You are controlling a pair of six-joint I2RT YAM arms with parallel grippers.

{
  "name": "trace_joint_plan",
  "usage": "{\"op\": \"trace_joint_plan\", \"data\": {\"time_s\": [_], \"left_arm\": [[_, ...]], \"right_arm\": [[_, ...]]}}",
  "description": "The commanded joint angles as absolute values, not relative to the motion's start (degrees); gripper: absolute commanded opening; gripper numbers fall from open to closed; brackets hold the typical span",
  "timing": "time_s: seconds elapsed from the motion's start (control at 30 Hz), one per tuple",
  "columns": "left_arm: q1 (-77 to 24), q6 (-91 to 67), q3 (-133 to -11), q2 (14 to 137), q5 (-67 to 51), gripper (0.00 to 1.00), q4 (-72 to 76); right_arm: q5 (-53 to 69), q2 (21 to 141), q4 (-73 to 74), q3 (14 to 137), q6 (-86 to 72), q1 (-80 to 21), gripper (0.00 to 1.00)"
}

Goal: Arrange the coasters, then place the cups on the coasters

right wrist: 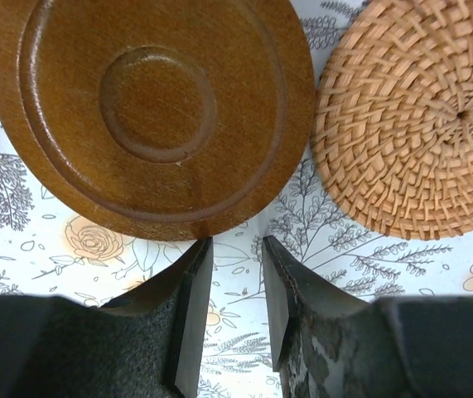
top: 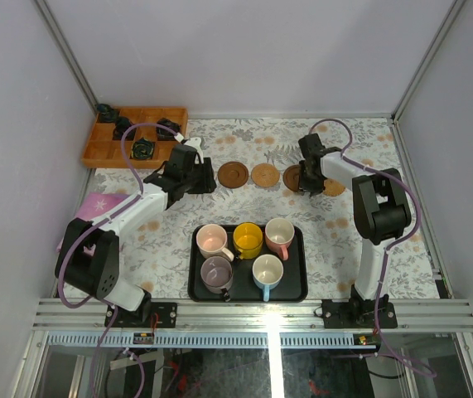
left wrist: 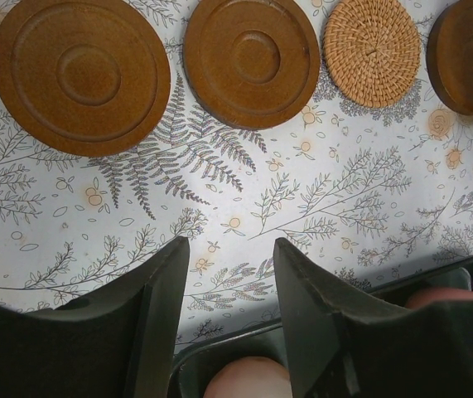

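Observation:
Coasters lie in a row across the floral cloth: a wooden one point(top: 234, 174), a woven one point(top: 264, 175), a wooden one point(top: 292, 177) partly under my right gripper point(top: 306, 184), and a woven one point(top: 334, 187). The left wrist view shows two wooden coasters point(left wrist: 81, 75) point(left wrist: 251, 60), a woven one point(left wrist: 371, 51) and another wooden one point(left wrist: 468, 54). My left gripper point(left wrist: 229, 245) point(top: 196, 176) hangs open and empty short of them. The right gripper point(right wrist: 236, 245) is open and empty just before a wooden coaster point(right wrist: 149, 108), with a woven coaster point(right wrist: 414, 116) beside it. Several cups point(top: 248, 240) stand on the black tray point(top: 298, 286).
A wooden compartment box point(top: 103, 152) with small black objects sits at the back left. A pink flat thing point(top: 99, 203) lies at the left edge. Grey walls and metal posts enclose the table. The tray's rim point(left wrist: 435, 274) shows just behind my left fingers.

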State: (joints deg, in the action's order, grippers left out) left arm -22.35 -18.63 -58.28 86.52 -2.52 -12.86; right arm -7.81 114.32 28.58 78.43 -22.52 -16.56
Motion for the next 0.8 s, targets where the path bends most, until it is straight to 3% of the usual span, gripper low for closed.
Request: {"op": "trace_joint_plan", "data": {"time_s": [0.0,0.33,0.77], "left_arm": [[-22.0,-19.1,-58.0,87.4,-2.3,0.46,-12.1],[-22.0,-18.7,-58.1,88.5,-2.7,0.46,-12.4],[-22.0,-18.9,-56.8,87.0,-3.9,0.46,-11.2]], "right_arm": [[-7.9,116.8,27.2,79.8,-22.5,-15.1,0.38],[-7.8,117.3,27.7,80.2,-22.9,-14.4,0.37],[-11.3,105.1,30.4,70.8,-24.6,-14.3,0.35]]}}
